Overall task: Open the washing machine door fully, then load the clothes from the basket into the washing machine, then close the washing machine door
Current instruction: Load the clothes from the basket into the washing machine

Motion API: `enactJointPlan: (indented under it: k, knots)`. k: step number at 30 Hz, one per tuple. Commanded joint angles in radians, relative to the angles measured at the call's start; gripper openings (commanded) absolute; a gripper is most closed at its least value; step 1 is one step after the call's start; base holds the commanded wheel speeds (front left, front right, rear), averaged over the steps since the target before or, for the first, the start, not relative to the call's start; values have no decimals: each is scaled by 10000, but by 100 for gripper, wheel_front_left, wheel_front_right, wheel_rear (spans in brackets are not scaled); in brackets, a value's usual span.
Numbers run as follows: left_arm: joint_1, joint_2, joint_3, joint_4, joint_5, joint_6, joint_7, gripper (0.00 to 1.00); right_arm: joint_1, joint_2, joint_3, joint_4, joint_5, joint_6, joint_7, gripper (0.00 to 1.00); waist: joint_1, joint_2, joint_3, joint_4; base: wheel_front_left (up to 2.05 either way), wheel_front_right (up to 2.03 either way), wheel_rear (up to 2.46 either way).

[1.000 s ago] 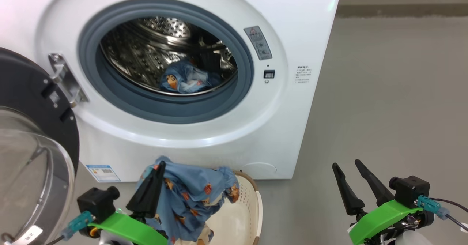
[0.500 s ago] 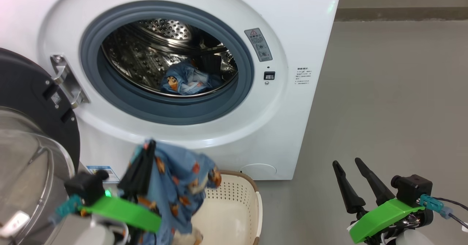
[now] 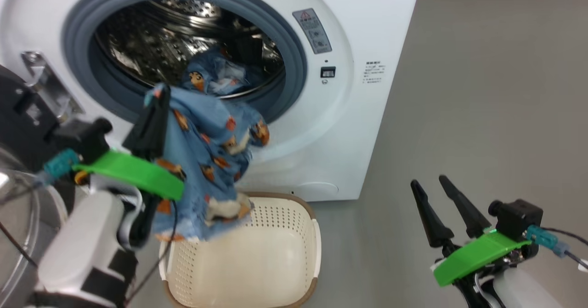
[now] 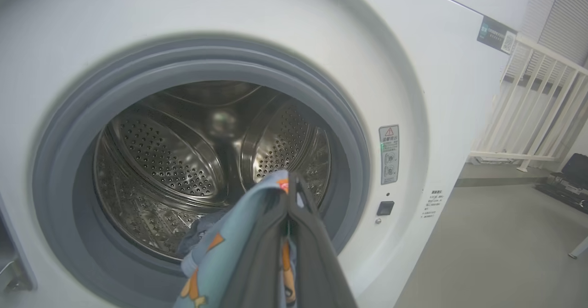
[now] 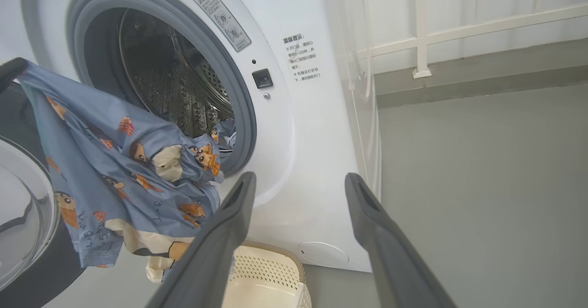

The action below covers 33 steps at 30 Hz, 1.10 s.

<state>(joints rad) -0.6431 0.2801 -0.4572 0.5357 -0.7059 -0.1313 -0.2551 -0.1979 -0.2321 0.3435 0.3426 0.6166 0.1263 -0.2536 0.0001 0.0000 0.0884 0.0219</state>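
The white washing machine [image 3: 367, 23] stands with its black round door [image 3: 18, 115] swung open to the left. My left gripper [image 3: 158, 94] is shut on a light blue cartoon-print garment [image 3: 206, 147], one of the clothes. It hangs in front of the lower gasket, above the cream basket [image 3: 275, 234]. In the left wrist view the shut fingertips [image 4: 289, 179] point into the steel drum [image 4: 161, 161] with the fabric [image 4: 220, 248] draped over them. Another blue garment [image 3: 206, 76] lies inside the drum. My right gripper [image 3: 427, 182] is open and holds nothing, low at the right over the floor.
The basket's inside that shows is bare. The door's glass bowl [image 5: 23, 234] bulges at the far left beside my left arm. Grey floor [image 3: 482, 115] stretches to the right of the machine, and a white railing [image 5: 459, 32] stands behind.
My left gripper has risen with the garment, from just over the basket to the drum opening. The head camera has shifted. The right gripper stays open and still.
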Motion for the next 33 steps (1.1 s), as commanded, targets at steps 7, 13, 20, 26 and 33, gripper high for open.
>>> enactJointPlan:
  k: [7, 13, 20, 26, 33]
  knots:
    - [-2339, 718, 372, 405, -133, 6, -66, 0, -750, -85, 74, -601, -311, 44, -82, 100, -1, 0, 1428, -723, 0, 0, 0]
    - [-3334, 1082, 108, 1022, -199, 6, -66, 0, -965, 143, -138, -782, -793, 44, -82, 100, -1, 0, 2491, -1065, 0, 0, 0]
    - [-4488, 1648, -137, 2172, -588, 6, -66, 0, -1117, 497, -384, -994, -1322, 44, -82, 100, -1, 0, 3571, -1491, 0, 0, 0]
    - [-5364, 1835, -873, 3147, -1068, 6, -39, 0, -1217, 759, -449, -1134, -1704, 44, -82, 100, -1, 0, 4211, -1732, 0, 0, 0]
    - [-6093, 2035, -1585, 3758, -1567, 6, -47, 0, -1194, 889, -494, -1178, -1931, 44, -82, 100, -1, 0, 4448, -1877, 0, 0, 0]
